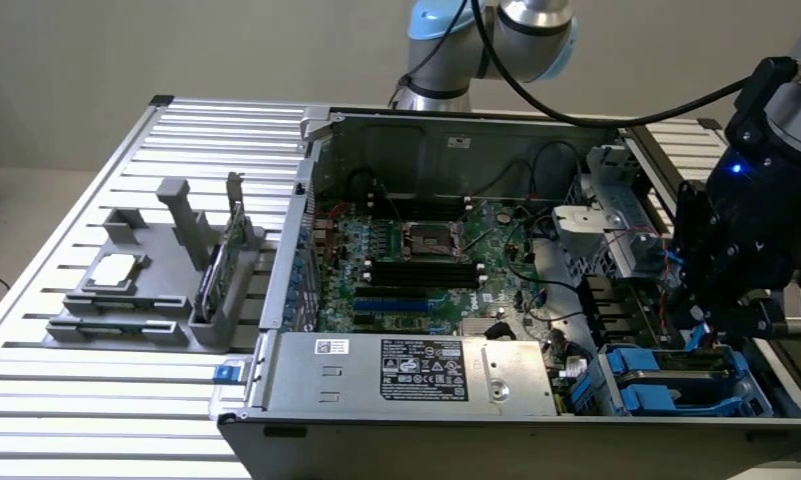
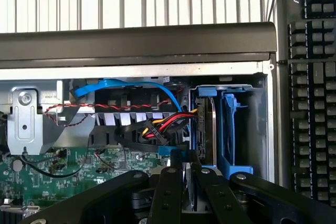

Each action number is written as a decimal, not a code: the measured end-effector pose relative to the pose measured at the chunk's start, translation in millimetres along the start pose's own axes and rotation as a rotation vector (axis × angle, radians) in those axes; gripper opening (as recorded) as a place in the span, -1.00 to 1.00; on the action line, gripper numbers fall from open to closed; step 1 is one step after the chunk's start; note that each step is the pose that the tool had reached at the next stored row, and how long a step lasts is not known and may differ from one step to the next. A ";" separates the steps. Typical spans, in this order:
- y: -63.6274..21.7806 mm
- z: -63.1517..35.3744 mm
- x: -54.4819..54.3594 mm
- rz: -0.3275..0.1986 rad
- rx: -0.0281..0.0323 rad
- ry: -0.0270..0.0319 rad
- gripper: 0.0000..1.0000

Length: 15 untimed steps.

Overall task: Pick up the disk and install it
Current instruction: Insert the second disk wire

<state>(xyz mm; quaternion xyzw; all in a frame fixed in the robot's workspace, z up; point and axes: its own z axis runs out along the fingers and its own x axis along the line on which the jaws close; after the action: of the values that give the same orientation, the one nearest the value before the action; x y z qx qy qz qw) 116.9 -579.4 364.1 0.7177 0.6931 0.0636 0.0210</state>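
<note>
Nearest the wrist camera, the gripper (image 2: 186, 174) has its jaws drawn narrow, nearly together, with a thin grey edge between the fingertips. That edge appears to be the disk (image 2: 206, 129), standing on edge in the blue drive bay (image 2: 231, 129) at the corner of the computer case (image 1: 507, 420); whether the jaws actually clamp it or merely flank it cannot be told. Judgement: the disk sits edge-up because the bay takes drives vertically, its blue rails sliding in the bay guides.

Just beside the bay, red, yellow and black power wires (image 2: 163, 124) and a blue data cable (image 2: 126, 85) bunch together, likely routed there to reach the drive connectors.

In the exterior view the gripper (image 1: 740, 320) hangs over the same corner, above the blue bay (image 1: 667, 380). Further off lie the motherboard (image 1: 414, 260) and the power supply (image 1: 414, 370). Well apart, on the slatted table (image 1: 53, 420), a grey holder (image 1: 147, 290) carries a small square chip (image 1: 113, 270).
</note>
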 end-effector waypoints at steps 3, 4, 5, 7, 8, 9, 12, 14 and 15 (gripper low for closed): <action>0.0 0.3 0.0 0.000 0.0000 0.0000 -0.68; 0.0 0.5 0.0 0.000 0.0000 0.0000 -0.68; -0.1 0.6 -0.1 0.000 0.0000 0.0000 -0.68; -0.1 1.2 -0.5 0.000 0.0000 0.0003 -0.68; -0.2 1.4 -1.1 0.000 0.0000 0.0002 -0.68; -0.2 1.7 -2.0 0.000 0.0000 0.0003 -0.68; -0.2 2.7 -4.6 0.000 0.0000 0.0007 -0.68; -0.3 4.0 -6.8 0.000 0.0000 0.0016 -0.68; -0.3 4.8 -7.9 0.000 0.0000 0.0021 -0.68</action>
<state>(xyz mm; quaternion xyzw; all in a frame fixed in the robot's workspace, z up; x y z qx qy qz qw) 116.9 -587.0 358.8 0.7177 0.6930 0.0643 0.0203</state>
